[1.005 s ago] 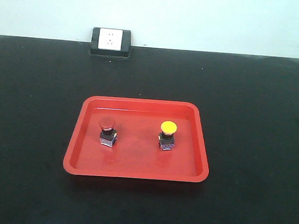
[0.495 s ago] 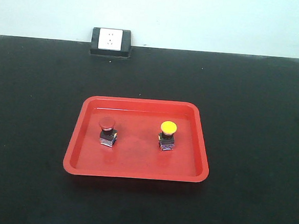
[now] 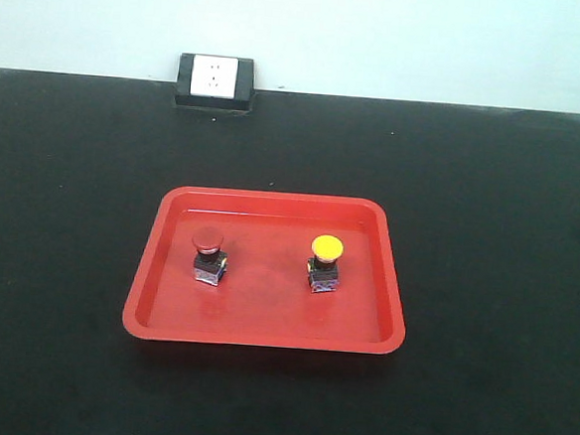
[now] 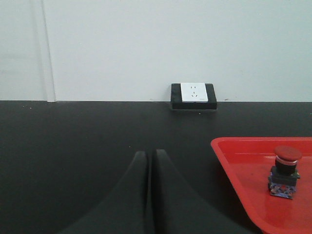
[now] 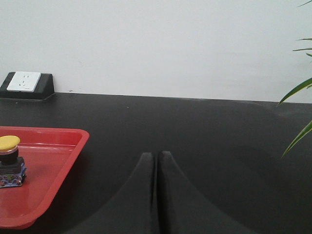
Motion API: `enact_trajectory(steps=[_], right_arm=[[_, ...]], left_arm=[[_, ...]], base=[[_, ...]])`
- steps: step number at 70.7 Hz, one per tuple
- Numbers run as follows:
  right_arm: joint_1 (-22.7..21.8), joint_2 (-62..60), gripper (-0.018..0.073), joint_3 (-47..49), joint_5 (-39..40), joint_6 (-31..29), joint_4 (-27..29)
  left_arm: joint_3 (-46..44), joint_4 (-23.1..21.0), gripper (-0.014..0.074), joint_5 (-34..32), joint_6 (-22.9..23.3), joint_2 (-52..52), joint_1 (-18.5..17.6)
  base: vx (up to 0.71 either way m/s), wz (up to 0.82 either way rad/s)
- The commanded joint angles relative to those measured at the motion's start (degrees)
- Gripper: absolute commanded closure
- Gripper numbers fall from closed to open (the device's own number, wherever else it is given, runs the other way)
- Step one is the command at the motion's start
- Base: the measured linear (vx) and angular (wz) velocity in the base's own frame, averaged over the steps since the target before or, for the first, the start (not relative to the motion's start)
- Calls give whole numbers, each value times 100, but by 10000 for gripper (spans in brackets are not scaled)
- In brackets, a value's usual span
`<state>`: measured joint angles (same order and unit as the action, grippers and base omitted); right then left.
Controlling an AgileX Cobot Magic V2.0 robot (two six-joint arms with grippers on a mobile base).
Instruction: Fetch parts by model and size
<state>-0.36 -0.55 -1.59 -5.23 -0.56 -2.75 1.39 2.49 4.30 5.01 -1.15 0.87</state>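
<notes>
Left gripper (image 4: 148, 157): both dark fingers pressed together along a thin seam, nothing between them, held low over the black table (image 4: 73, 146) and pointing toward the wall. It sits just left of the red tray (image 4: 243, 195), apart from it.

Right gripper (image 5: 156, 158): same condition, fingers closed tip to tip on nothing, low over the table, to the right of the tray and clear of its rim.

Neither gripper nor arm appears in the front view; only the wrist views show them.

Left wrist view: the red-capped switch (image 4: 285, 170) stands upright on the tray floor near the tray's left side; the yellow one is out of frame. Right wrist view: the yellow-capped switch (image 5: 9, 161) upright near the tray's right side; green plant leaves (image 5: 298, 112) at the right edge, seen in no other view.

Front view: whole tray (image 3: 262, 330) mid-table, both switches standing side by side, well apart, red (image 3: 208, 255) left, yellow (image 3: 325, 263) right. White wall socket (image 3: 215, 81) in a dark housing at the table's far edge
</notes>
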Motion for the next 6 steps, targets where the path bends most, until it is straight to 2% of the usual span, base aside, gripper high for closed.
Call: enact_trajectory(steps=[1, 6], right_arm=[[-38, -64, 569, -47, 417, -57, -17], [-38, -64, 569, -47, 416, -44, -17]], left_arm=[[12, -1, 602, -430, 47, -39, 26], [12, -1, 602, -430, 47, -39, 26]], base=[[0, 0], [0, 0]])
